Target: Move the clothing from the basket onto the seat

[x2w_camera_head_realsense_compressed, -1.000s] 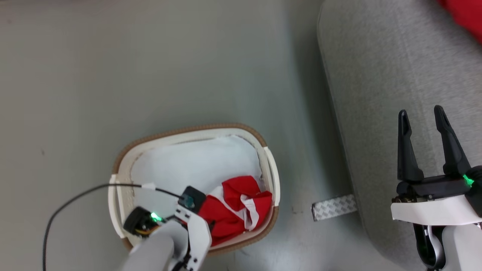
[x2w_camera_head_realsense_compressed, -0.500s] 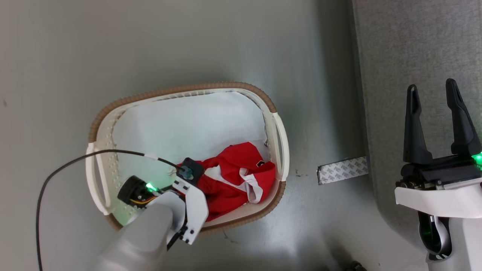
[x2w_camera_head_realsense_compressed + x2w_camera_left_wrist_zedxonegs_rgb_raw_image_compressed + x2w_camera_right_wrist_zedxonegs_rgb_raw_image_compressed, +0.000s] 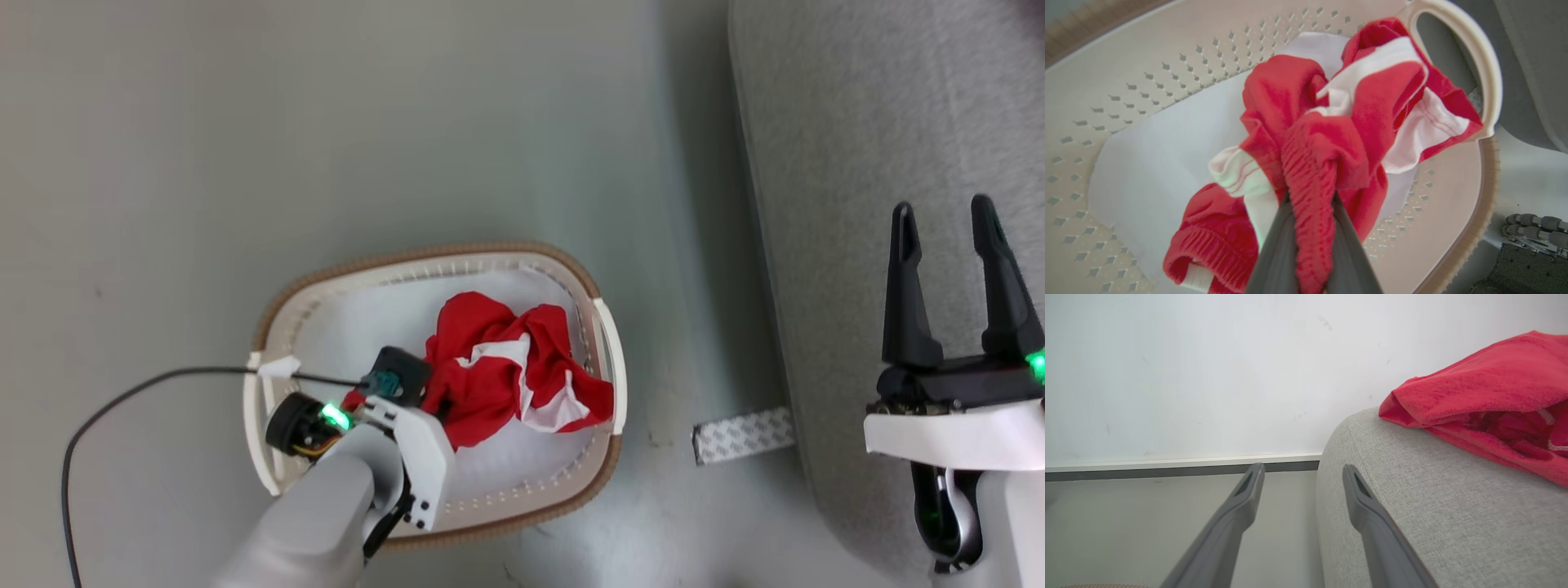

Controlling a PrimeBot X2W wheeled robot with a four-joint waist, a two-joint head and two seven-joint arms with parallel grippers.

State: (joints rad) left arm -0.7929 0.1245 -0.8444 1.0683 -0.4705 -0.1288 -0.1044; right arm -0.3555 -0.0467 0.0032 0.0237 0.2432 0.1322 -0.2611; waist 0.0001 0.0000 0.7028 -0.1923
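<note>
The cream basket with a brown rim stands on the grey floor, left of the grey sofa seat. A bunched red garment with white stripes lies in the basket. My left gripper is shut on the elastic band of that red garment, which is still on the basket's floor. In the head view my left wrist covers the fingers. My right gripper is open and holds nothing above the seat's edge. From the wrist, the right gripper points along the seat, where another red garment lies.
A pale bluish-white cloth lines the basket's bottom. A patterned tape strip lies on the floor between basket and sofa. A black cable trails from my left wrist. A white wall with a baseboard stands beyond the seat.
The head camera has shifted. The red garment, low in the basket's near right corner before, is now bunched toward the middle in my left gripper. The right gripper stays open.
</note>
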